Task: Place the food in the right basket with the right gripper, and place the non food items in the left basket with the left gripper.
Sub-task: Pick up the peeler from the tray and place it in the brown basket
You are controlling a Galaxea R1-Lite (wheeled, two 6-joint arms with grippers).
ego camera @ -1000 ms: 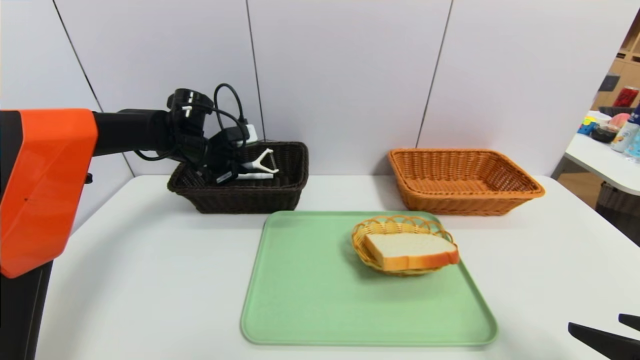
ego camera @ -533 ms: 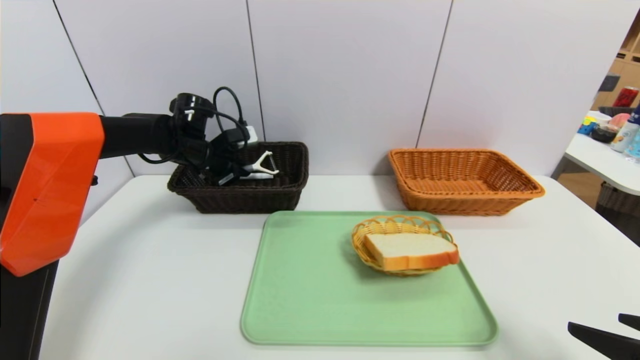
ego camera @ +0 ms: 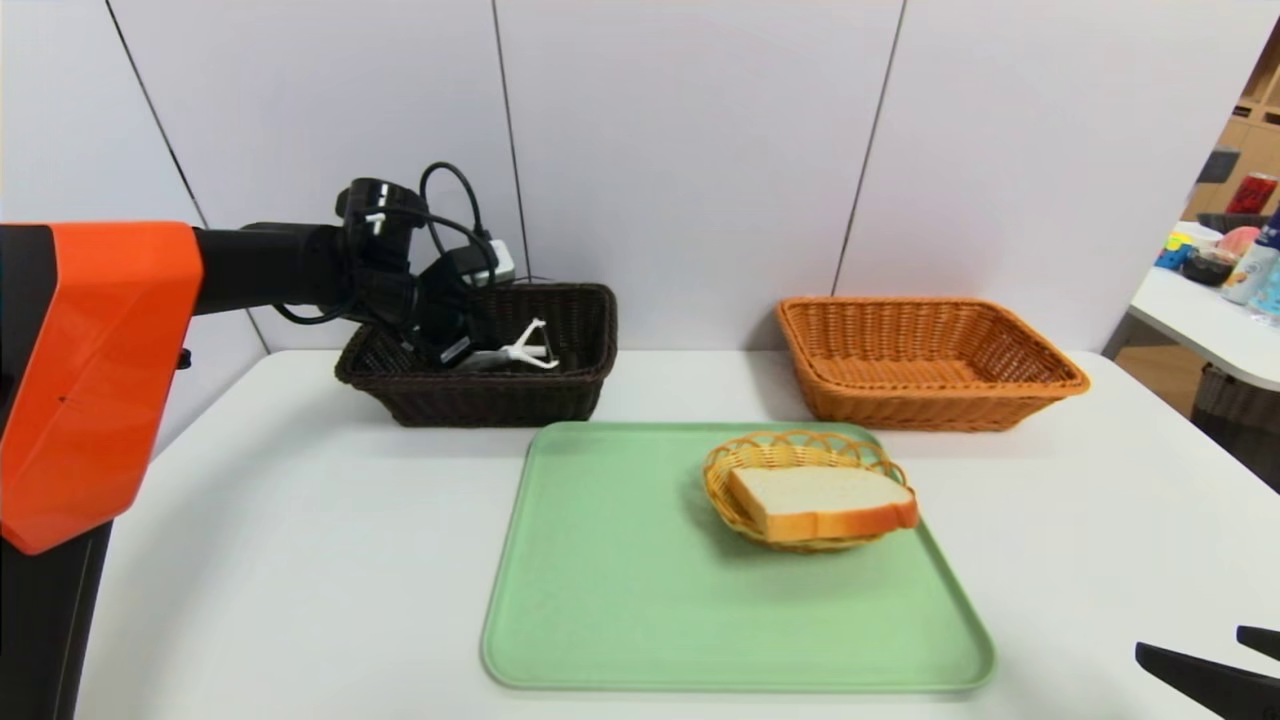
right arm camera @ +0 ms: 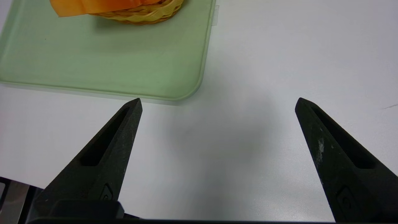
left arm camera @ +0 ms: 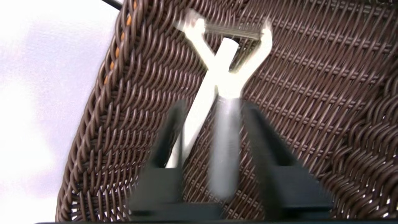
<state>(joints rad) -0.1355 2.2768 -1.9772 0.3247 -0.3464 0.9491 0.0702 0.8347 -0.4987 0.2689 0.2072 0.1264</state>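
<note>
The white Y-shaped peeler (ego camera: 522, 350) lies inside the dark brown left basket (ego camera: 500, 402). My left gripper (ego camera: 458, 350) hangs over that basket, open. In the left wrist view the peeler's grey handle (left arm camera: 224, 146) sits loose between the spread fingers of the left gripper (left arm camera: 214, 105), beside the white marker pen (left arm camera: 194, 121) on the basket floor (left arm camera: 311, 77). The bread slice (ego camera: 815, 495) rests in a small yellow oval basket (ego camera: 790, 450). The orange-tan right basket (ego camera: 930, 402) has nothing in it. My right gripper (ego camera: 1220, 665) (right arm camera: 217, 102) is parked open at the table's near right.
The small yellow basket (right arm camera: 146, 15) stands on a green tray (ego camera: 620, 580) (right arm camera: 108, 56) in mid-table, with the bread's crust (right arm camera: 93, 4) just showing. A side table (ego camera: 1210, 310) with bottles stands at the far right. A grey wall runs behind both baskets.
The peeler, held up at the left gripper's fingertips before, has dropped lower and now lies in the dark basket. The left gripper opened. The right arm has not moved.
</note>
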